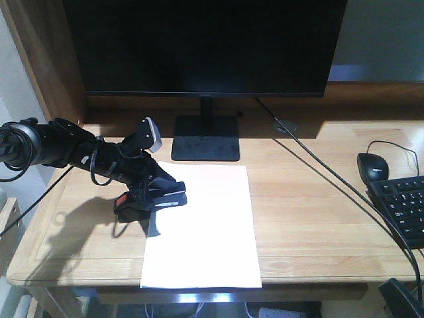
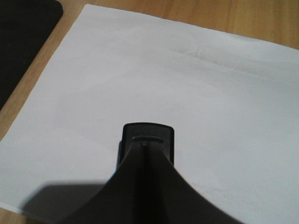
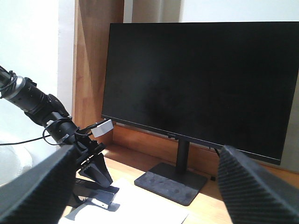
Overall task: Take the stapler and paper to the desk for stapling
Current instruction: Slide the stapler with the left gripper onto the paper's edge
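Left gripper (image 1: 154, 193) reaches in from the left edge over the desk (image 1: 311, 218) and is closed around the stapler (image 1: 149, 199), fingers clamped on its black body; orange-red end cap faces left, nose lies over the left edge of the paper (image 1: 205, 232). Paper lies flat on the desk in front of the monitor (image 1: 205, 46) stand, its near edge at the desk's front lip. In the left wrist view the stapler nose (image 2: 148, 142) sits over the white sheet (image 2: 187, 93); the fingers themselves are a dark blur at the bottom, hard to make out. Right gripper (image 3: 145, 186) has its fingers (image 3: 252, 186) spread wide, nothing between them; only the padded tips show, cut off by the frame. Mouse (image 1: 373, 164) and keyboard (image 1: 404, 205) sit at far right, keyboard cut off by the edge
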Motion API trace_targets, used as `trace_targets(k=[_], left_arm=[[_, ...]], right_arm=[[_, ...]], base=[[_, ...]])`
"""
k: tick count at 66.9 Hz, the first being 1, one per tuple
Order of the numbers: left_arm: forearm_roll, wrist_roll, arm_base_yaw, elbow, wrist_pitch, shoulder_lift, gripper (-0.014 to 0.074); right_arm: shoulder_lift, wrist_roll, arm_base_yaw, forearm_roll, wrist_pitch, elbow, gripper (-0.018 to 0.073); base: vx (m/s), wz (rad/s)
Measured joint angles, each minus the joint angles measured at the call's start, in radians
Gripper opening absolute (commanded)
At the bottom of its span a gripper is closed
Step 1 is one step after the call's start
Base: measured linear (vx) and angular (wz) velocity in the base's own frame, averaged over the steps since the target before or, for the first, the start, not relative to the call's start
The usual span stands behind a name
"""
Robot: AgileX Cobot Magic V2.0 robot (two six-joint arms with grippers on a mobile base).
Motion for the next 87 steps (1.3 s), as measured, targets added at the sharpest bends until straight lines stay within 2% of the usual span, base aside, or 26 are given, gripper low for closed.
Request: trace_targets(k=[30, 87], left_arm=[[0.029, -0.014, 0.0, -0.001, -0.003, -0.004, -0.0006], [0.032, -0.022, -0.003, -0.001, -0.004, -0.004, -0.0006]], right_arm=[[0.0, 0.0, 0.0, 0.0, 0.0, 0.0, 0.0584], [0.0, 0.0, 0.0, 0.0, -0.002, 0.0, 0.0584]], base=[[0.0, 0.0], [0.0, 0.0]])
